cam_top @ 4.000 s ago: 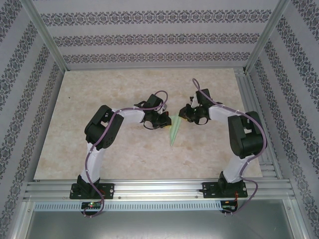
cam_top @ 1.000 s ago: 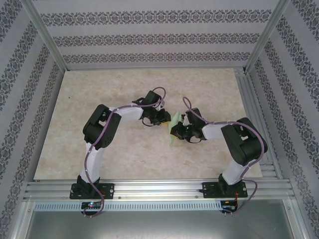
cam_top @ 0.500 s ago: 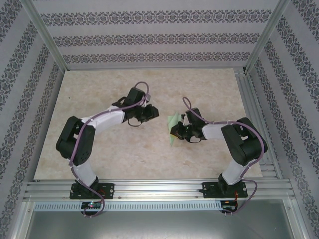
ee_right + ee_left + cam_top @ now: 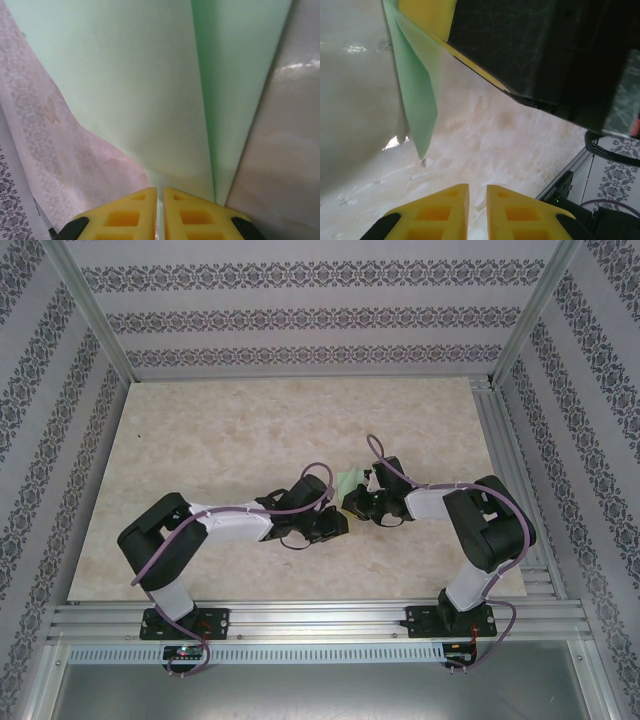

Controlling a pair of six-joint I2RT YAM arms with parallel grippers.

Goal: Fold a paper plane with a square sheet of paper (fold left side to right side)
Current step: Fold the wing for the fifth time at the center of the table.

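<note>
Green paper plane (image 4: 150,90) under right gripper (image 4: 160,192)

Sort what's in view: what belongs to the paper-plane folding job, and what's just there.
Job: folded green paper; right gripper holding it down; left gripper near it.
Just there: marble table; patterned walls; metal frame.

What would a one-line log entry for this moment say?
right end effector: slightly open, pressing on pale green pointed folded paper | left end effector: almost shut, empty, near paper's tip
</note>
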